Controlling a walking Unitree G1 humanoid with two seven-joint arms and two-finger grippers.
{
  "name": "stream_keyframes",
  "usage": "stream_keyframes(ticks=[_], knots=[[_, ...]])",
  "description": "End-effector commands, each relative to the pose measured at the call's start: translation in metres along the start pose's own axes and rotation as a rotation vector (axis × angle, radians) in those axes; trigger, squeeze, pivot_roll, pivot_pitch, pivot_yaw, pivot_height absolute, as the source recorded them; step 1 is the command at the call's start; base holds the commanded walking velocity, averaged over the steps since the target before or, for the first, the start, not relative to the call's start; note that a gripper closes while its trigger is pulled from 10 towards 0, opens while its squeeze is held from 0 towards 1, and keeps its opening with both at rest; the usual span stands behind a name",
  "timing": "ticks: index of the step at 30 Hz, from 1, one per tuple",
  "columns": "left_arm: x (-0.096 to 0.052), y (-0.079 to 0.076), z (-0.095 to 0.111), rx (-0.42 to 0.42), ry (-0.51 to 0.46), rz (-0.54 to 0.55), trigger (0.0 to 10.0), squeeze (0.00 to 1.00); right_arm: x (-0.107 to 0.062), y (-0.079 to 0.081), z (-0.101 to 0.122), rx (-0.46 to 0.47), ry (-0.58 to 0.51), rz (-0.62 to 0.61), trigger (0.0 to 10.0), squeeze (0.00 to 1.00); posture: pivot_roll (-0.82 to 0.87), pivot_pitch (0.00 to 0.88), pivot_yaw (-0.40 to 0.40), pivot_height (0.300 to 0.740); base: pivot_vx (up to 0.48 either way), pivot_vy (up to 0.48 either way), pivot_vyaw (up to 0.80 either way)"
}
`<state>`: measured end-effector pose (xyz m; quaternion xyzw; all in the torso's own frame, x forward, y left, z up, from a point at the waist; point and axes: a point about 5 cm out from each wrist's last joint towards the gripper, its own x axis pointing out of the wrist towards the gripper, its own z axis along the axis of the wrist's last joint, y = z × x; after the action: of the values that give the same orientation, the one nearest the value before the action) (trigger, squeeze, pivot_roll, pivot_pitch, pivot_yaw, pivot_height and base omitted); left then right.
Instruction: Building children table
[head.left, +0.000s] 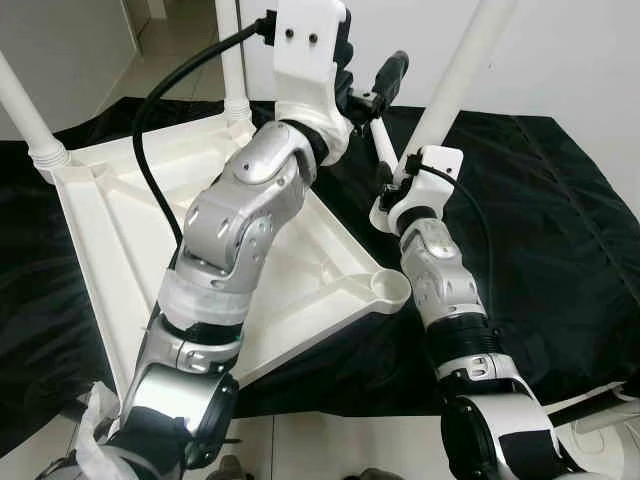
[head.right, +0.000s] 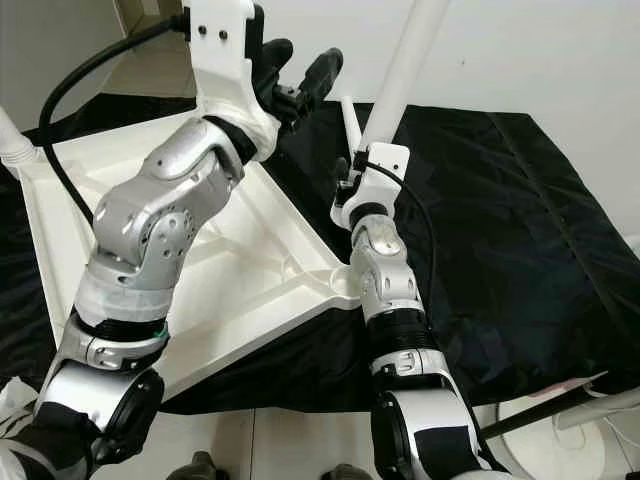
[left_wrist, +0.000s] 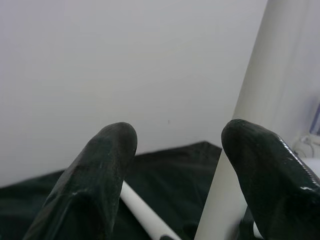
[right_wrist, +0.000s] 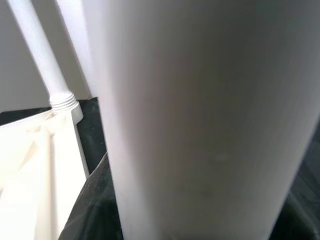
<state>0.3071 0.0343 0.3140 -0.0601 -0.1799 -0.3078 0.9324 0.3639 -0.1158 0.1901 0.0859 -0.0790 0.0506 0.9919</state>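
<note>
A white plastic table top (head.left: 100, 230) lies upside down on a black cloth. Two white legs stand screwed into its corners, one on the left (head.left: 28, 115) and one at the back (head.left: 232, 60). The near right corner socket (head.left: 390, 287) is empty. My right gripper (head.right: 345, 182) is shut on the lower part of a third leg (head.right: 405, 60), which slants up and to the right just behind that socket. A loose leg (head.right: 350, 120) lies on the cloth behind it. My left gripper (head.right: 307, 52) is raised above the table top, open and holding nothing.
The black cloth (head.left: 560, 230) covers the work table to the right and behind, up to a white wall. At the near right lie a white object (head.right: 560, 440) and a dark rod (head.right: 540, 410). Pale floor tiles (head.left: 330, 440) run along the near edge.
</note>
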Motion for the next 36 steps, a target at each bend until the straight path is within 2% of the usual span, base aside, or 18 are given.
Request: stream_keyframes(ticks=[1, 4, 5, 6, 7, 10, 12, 17, 22, 26, 28, 31, 33, 36], knots=[[-0.004, 0.001, -0.006, 0.026, 0.015, -0.006, 10.0, 0.0, -0.003, -0.002, -0.001, -0.006, 0.009, 0.015, 10.0, 0.0, -0.01, 0.0, -0.024, 0.74, 0.0, 0.0, 0.0], [-0.01, 0.005, -0.014, 0.04, 0.032, 0.009, 10.0, 0.0, -0.007, -0.004, -0.003, 0.0, 0.008, 0.043, 10.0, 0.0, -0.01, 0.0, -0.024, 0.74, 0.0, 0.0, 0.0], [-0.017, 0.008, -0.024, 0.064, 0.061, 0.017, 10.0, 0.0, -0.012, -0.008, -0.004, -0.02, 0.005, 0.047, 10.0, 0.0, -0.01, 0.0, -0.024, 0.74, 0.0, 0.0, 0.0], [-0.017, 0.008, -0.024, 0.064, 0.061, 0.017, 10.0, 0.0, -0.012, -0.008, -0.004, -0.02, 0.005, 0.047, 10.0, 0.0, -0.01, 0.0, -0.024, 0.74, 0.0, 0.0, 0.0], [-0.025, 0.008, -0.035, 0.089, 0.093, 0.014, 10.0, 0.0, -0.017, -0.014, -0.006, -0.044, 0.007, 0.043, 10.0, 0.0, -0.01, 0.0, -0.025, 0.74, 0.0, 0.0, 0.0], [-0.032, 0.008, -0.044, 0.108, 0.117, 0.006, 10.0, 0.0, -0.021, -0.019, -0.008, -0.064, 0.01, 0.041, 10.0, 0.0, -0.01, 0.0, -0.025, 0.74, 0.0, 0.0, 0.0], [-0.043, 0.004, -0.061, 0.167, 0.166, -0.03, 10.0, 0.0, -0.029, -0.021, -0.007, -0.155, -0.028, 0.086, 10.0, 0.0, -0.01, 0.0, -0.023, 0.74, 0.0, 0.0, 0.0], [-0.056, -0.003, -0.073, 0.204, 0.186, -0.089, 10.0, 0.0, -0.038, -0.022, -0.006, -0.216, -0.079, 0.134, 10.0, 0.0, -0.02, 0.0, -0.021, 0.74, 0.0, 0.0, 0.0], [-0.067, -0.007, -0.082, 0.214, 0.227, -0.124, 10.0, 0.0, -0.048, -0.022, -0.007, -0.173, -0.084, 0.197, 10.0, 0.0, -0.01, 0.0, -0.022, 0.74, 0.0, 0.0, 0.0], [-0.072, -0.009, -0.086, 0.199, 0.247, -0.15, 10.0, 0.0, -0.054, -0.018, -0.01, -0.191, -0.087, 0.235, 10.0, 0.0, -0.01, 0.0, -0.023, 0.74, 0.0, 0.0, 0.0], [-0.082, -0.01, -0.096, 0.18, 0.309, -0.184, 10.0, 0.0, -0.063, -0.013, -0.017, -0.202, -0.087, 0.296, 10.0, 0.0, -0.01, 0.0, -0.027, 0.74, 0.0, 0.0, 0.0], [-0.086, -0.011, -0.099, 0.184, 0.324, -0.199, 10.0, 0.0, -0.065, -0.012, -0.019, -0.184, -0.083, 0.305, 10.0, 0.0, -0.01, 0.0, -0.027, 0.74, 0.0, 0.0, 0.0], [-0.096, -0.015, -0.103, 0.178, 0.352, -0.253, 10.0, 0.0, -0.07, -0.013, -0.022, -0.154, -0.083, 0.311, 10.0, 0.0, -0.01, 0.0, -0.027, 0.74, 0.0, 0.0, 0.0], [-0.101, -0.018, -0.104, 0.186, 0.362, -0.287, 10.0, 0.0, -0.073, -0.013, -0.025, -0.139, -0.077, 0.318, 10.0, 0.0, -0.01, 0.01, -0.025, 0.74, 0.0, 0.0, 0.0]])
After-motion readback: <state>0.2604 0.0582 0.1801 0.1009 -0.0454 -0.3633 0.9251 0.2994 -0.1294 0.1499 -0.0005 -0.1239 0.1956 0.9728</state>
